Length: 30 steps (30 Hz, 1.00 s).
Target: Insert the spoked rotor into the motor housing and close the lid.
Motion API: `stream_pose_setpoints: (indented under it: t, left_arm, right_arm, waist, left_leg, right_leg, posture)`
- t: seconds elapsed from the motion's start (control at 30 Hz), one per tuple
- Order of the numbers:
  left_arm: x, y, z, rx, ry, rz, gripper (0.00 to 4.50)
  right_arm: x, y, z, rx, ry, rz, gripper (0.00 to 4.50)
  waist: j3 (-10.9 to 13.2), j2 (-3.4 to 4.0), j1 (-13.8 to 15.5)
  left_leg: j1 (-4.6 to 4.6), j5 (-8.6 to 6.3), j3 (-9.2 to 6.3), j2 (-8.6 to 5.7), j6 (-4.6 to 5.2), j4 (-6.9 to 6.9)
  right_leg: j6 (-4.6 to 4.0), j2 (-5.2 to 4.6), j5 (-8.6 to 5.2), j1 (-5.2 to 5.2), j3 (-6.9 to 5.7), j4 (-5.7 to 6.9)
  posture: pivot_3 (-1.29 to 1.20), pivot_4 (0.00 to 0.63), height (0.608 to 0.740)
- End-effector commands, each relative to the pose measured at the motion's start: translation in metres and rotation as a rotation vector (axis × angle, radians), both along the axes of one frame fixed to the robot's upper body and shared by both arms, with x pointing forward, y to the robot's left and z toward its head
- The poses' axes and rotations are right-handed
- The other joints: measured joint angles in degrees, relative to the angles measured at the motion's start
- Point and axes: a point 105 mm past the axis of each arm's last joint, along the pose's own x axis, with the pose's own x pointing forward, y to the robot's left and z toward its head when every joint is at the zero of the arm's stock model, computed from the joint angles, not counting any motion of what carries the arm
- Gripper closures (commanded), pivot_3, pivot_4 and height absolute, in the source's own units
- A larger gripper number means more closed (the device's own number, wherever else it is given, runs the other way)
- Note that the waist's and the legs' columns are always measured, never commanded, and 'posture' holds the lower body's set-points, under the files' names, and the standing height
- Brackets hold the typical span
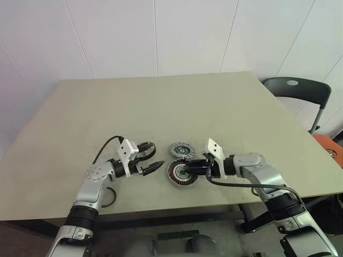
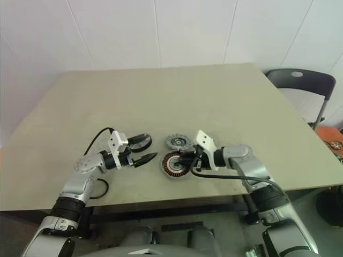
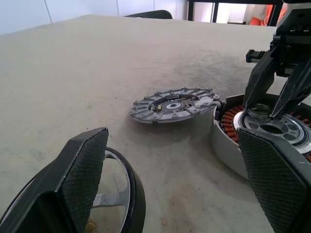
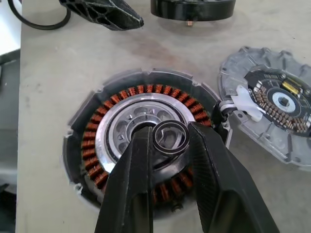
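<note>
The right gripper (image 4: 167, 145) holds its jaws closed on a small dark-rimmed metal ring (image 4: 171, 137), poised just above the silver centre hub of the motor housing (image 4: 141, 145), a round, deep-walled grey open shell with a band of copper-coloured windings that lies on the near middle of the surface. Just beyond the housing, touching or nearly touching its far right edge, lies the lid (image 1: 181, 149), a dull grey round cap with radial ribs, resting flat with a dark circuit ring and a small white centre facing up. To the left of the housing, the left gripper (image 1: 150, 157) stands with its jaws spread wide and empty, pointing toward the housing, and a round black-rimmed part (image 1: 146, 146) sits on the surface at its far finger; whether this is the spoked rotor cannot be told. A loop of black cable (image 1: 109, 197) lies on the surface near the left arm. The surface (image 1: 161, 107) is a broad, matt beige tabletop, faintly scuffed and stained around the parts. Behind it rises a white wall of large panels with thin seams (image 1: 155, 37). At the far right stands a dark grey chair (image 1: 297, 91), and an orange object (image 1: 329, 145) shows at the right edge.
</note>
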Motion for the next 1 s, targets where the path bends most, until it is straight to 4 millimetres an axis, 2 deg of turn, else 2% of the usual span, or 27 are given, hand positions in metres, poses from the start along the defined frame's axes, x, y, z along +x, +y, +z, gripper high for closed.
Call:
stream_pose_setpoints:
  t: [0.03, 0.67, 1.0]
  left_arm:
    - [0.000, -0.002, 0.009, -0.004, -0.041, -0.007, 0.00]
    - [0.003, -0.003, 0.010, -0.004, -0.046, 0.012, 0.00]
    - [0.001, -0.001, 0.008, 0.004, -0.042, 0.017, 0.00]
  right_arm:
    - [-0.001, 0.003, 0.008, -0.012, -0.040, 0.044, 3.81]
    - [0.002, 0.014, 0.009, -0.040, -0.070, 0.101, 3.81]
    - [-0.002, 0.019, 0.006, -0.041, -0.058, 0.129, 3.81]
  waist:
    - [0.0, 0.00, 0.0]
    - [0.0, -0.01, 0.0]
    - [0.0, -0.01, 0.0]
  left_leg:
    - [0.00, 0.00, 0.00, 0.00, 0.00, 0.00]
    - [0.01, 0.00, -0.01, 0.00, 0.00, 0.03]
    - [0.02, 0.00, -0.01, 0.00, 0.00, 0.03]
  right_leg:
    - [-0.01, 0.00, 0.00, 0.00, 0.00, 0.00]
    - [0.04, 0.01, 0.03, 0.02, 0.00, 0.02]
    - [0.05, 0.02, 0.03, 0.03, -0.01, 0.03]
  posture:
    - [0.00, 0.000, 0.740]
    - [0.00, 0.000, 0.740]
    - [0.00, 0.000, 0.740]
